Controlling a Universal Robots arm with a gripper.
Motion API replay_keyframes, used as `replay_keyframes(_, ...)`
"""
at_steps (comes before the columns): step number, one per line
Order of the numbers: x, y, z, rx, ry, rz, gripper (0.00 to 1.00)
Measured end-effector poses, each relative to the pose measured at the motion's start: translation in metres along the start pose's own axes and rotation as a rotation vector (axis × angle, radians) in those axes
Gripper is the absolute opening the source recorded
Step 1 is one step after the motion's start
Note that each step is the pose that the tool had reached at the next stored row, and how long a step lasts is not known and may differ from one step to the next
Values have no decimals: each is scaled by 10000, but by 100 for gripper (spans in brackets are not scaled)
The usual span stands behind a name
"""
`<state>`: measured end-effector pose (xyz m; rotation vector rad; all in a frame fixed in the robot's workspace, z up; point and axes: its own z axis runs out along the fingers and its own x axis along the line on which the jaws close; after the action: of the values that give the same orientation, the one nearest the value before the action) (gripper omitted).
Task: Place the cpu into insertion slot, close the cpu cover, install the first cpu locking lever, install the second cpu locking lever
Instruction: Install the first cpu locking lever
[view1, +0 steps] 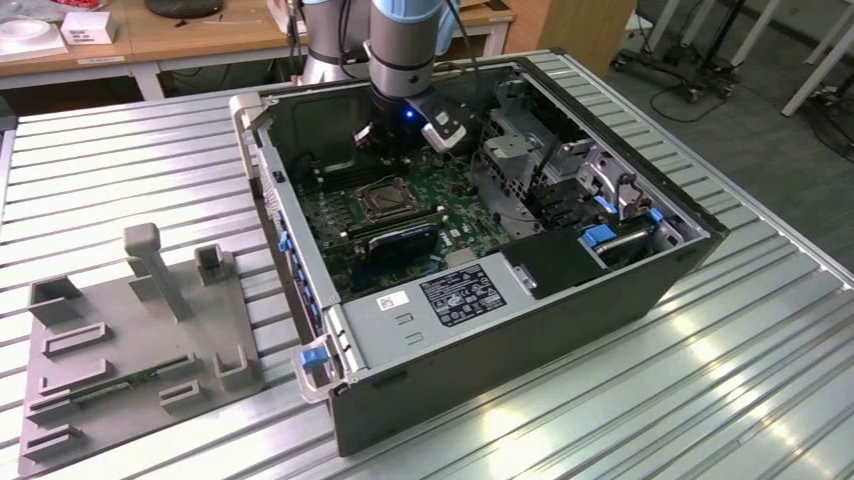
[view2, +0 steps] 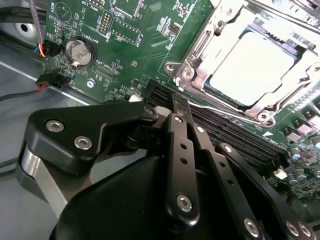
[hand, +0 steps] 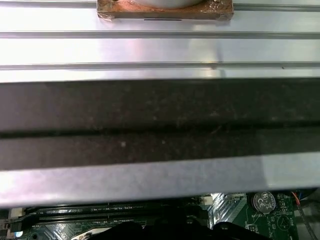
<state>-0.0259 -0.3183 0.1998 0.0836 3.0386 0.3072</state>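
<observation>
The cpu lies flat in the insertion slot on the green board inside the open computer case. The silver cpu cover is down around it, and the chip's pale top shows through the window. A thin metal lever rod runs along the socket's side by the memory slots. In the exterior view my gripper hangs over the board behind the socket. In the second wrist view the gripper is shut with nothing in it, its tip near the socket's corner.
Long black memory slots and a coin battery lie close to the gripper. A metal drive cage and a white-labelled box crowd the case. A grey fixture block stands on the slatted table at the exterior view's left.
</observation>
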Motion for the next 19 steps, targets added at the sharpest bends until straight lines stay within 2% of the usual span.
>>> replay_keyframes(5,-24,-3,10,4,4,0,11)
replay_keyframes(14,-26,-1,0,9,9,2,11)
replay_keyframes(16,-29,6,-32,9,7,1,11)
replay_keyframes(19,-36,25,-124,9,8,1,11)
